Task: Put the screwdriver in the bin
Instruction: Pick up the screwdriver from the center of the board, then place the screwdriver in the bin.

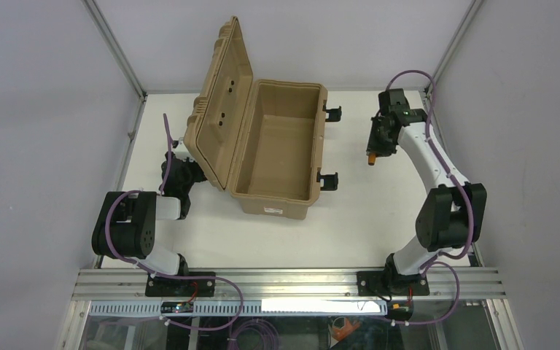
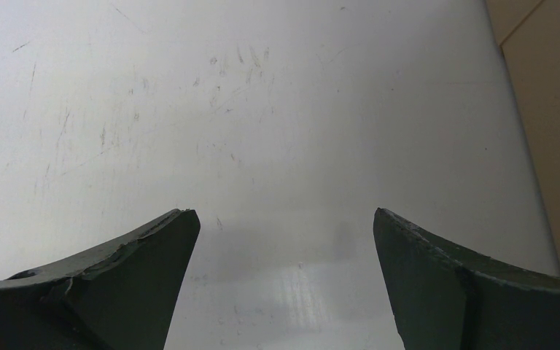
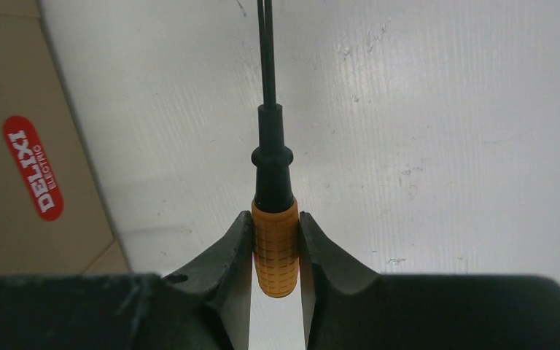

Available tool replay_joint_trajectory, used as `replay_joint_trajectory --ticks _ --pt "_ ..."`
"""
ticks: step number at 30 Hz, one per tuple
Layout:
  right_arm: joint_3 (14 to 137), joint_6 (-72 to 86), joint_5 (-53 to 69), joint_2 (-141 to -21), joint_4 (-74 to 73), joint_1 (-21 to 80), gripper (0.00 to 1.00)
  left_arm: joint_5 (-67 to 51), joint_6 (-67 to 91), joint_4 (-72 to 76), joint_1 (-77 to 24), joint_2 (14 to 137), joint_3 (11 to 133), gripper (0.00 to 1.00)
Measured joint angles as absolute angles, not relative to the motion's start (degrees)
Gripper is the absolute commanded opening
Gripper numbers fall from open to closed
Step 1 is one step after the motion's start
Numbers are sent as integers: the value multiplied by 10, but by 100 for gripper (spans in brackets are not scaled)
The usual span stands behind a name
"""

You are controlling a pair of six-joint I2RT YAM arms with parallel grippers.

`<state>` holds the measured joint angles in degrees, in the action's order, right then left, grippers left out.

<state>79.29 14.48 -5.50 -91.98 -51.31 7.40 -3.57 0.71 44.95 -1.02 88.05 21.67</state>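
Pinched in right gripper (image 3: 275, 219): small orange-handled black-shafted screwdriver (image 3: 273, 182), tip cropped; tan hard-plastic case (image 1: 277, 146) open-lidded alongside; left gripper (image 2: 284, 212) spread wide.

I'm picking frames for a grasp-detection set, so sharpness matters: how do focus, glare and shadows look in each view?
Right wrist: the screwdriver handle's texture is sharp in the right gripper; a thin shadow line runs beside its shaft. Left wrist: a glare patch on the table near the open left gripper; scratches look crisp. Top external: even light, faint shadow by the bin.
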Motion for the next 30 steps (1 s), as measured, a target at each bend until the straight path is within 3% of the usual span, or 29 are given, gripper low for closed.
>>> replay_joint_trajectory --ticks 15,30 --pt "900 173 -1 -868 -580 86 0 -36 7 449 -10 881 217 99" --pt "1012 222 -4 -870 -619 198 0 -36 7 449 -10 881 217 99"
